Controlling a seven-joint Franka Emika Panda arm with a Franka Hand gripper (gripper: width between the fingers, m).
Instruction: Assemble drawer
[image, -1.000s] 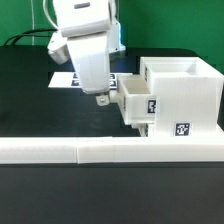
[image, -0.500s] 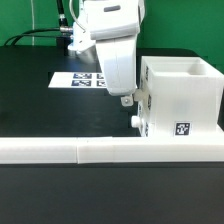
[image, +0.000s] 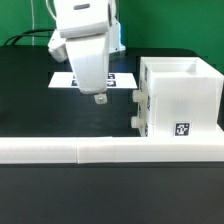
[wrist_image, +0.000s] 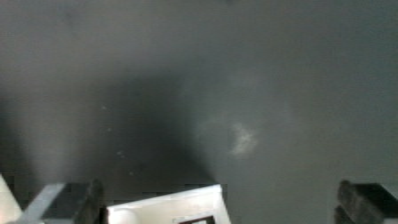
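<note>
The white boxy drawer casing (image: 182, 98) stands on the black table at the exterior view's right, with a square tag on its front. Two small trays sit pushed into its left face, and only their knobs show, the upper (image: 138, 100) and the lower (image: 136, 124). My gripper (image: 98, 97) hangs to the left of the casing, apart from it, just above the table. In the wrist view the gripper (wrist_image: 222, 208) is open and empty, with both dark fingers (wrist_image: 80, 204) wide apart over the dark table.
The marker board (image: 72, 79) lies flat behind my gripper, and the drawer casing's corner shows in the wrist view (wrist_image: 169, 208). A long low white wall strip (image: 90, 150) runs along the table's front edge. A black cable lies at the back left.
A tray stuck out of the casing's left face a second ago. My gripper moved right against it and the tray went in. The gripper has since drawn back left.
</note>
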